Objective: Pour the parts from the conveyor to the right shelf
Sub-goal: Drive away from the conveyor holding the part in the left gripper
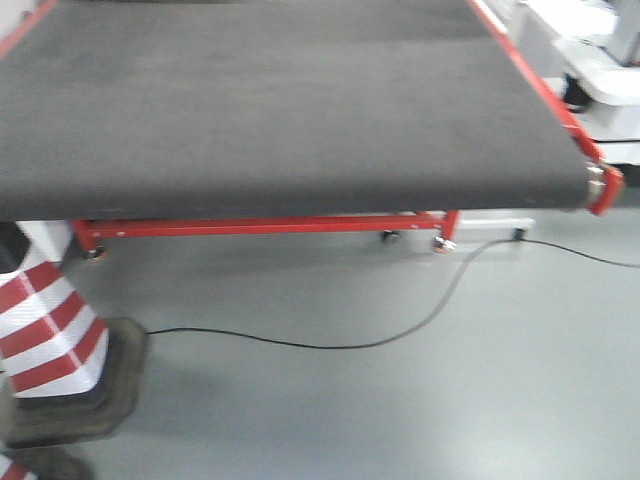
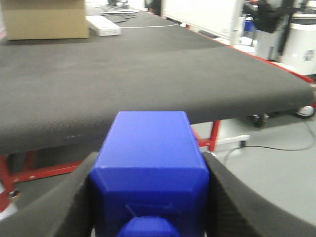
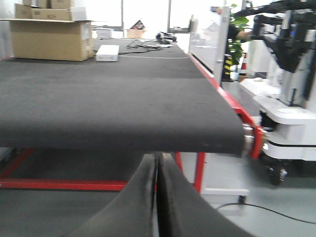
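Likely the carry step. Left hand (image 2: 150, 200) clamps the blue part (image 2: 150, 148), with the conveyor (image 1: 280, 110) at 12 o'clock. Right hand (image 3: 158, 197) is pressed closed and empty. Right shelf unseen; next, locate it.

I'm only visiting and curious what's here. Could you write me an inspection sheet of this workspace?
Surface: conveyor, dark grey belt with red edges.
Job's things: one blue part in the left hand; right shelf not seen.
Clutter: cardboard box and white box at the belt's far end.
Hands: left hand shut on the blue part; right hand shut, empty.
Cables: black cable across the floor.
Surroundings: striped cone, white machine.
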Robot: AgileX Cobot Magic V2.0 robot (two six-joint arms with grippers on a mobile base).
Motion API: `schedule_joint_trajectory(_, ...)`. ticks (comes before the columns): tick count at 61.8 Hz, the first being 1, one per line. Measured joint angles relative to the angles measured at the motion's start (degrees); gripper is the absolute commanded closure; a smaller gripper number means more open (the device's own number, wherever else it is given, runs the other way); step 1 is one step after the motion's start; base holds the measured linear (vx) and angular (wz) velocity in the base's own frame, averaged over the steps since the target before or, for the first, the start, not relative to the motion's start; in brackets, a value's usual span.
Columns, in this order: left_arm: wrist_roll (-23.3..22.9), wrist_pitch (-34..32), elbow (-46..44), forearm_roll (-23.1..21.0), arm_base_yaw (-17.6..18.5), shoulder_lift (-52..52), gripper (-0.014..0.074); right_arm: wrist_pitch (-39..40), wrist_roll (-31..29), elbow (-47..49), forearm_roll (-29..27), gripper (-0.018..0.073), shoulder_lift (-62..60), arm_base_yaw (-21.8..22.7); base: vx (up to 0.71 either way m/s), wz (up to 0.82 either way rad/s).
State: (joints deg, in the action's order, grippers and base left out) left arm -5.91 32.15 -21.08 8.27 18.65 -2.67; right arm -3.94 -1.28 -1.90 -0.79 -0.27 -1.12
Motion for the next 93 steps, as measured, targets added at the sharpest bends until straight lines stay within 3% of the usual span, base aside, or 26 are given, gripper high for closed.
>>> schedule_joint_trajectory(93, 0.0, 0.0, 0.0, 0.1, 0.0, 0.0, 0.0603, 0.0, 0.0, 0.0, 0.0, 0.0568, 0.0, 0.0, -0.17, -0.86)
